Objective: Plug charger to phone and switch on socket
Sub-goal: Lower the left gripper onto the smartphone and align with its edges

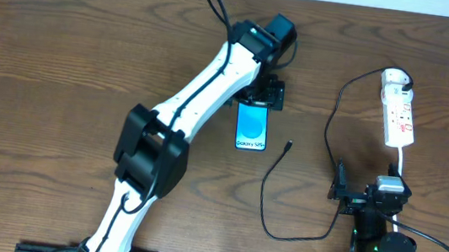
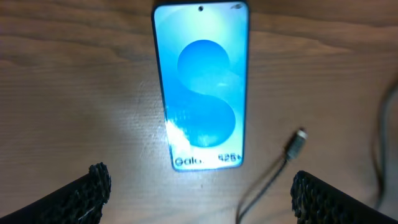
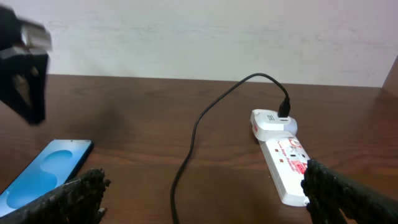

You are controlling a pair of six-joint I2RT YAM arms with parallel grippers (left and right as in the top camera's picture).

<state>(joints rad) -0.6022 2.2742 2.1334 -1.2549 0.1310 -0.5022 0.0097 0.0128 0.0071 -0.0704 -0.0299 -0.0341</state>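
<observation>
Tabletop (image 1: 64, 48) carries one phone (image 1: 252, 127), one charger (image 1: 288, 145) beside it, one socket (image 1: 399, 112).

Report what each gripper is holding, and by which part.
Nothing is held. The left gripper is open near the phone, the right gripper is open and empty, and the charger cable lies free.

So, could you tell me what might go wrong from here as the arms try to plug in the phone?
1. The phone lies loose on the table, with the left fingers open and not gripping it; pushing a plug in could slide it.
2. The charger's plug tip is small and lies flat, so a grasp may slip or twist it.
3. The cable's slack loops by the right fingers and might snag.
</observation>
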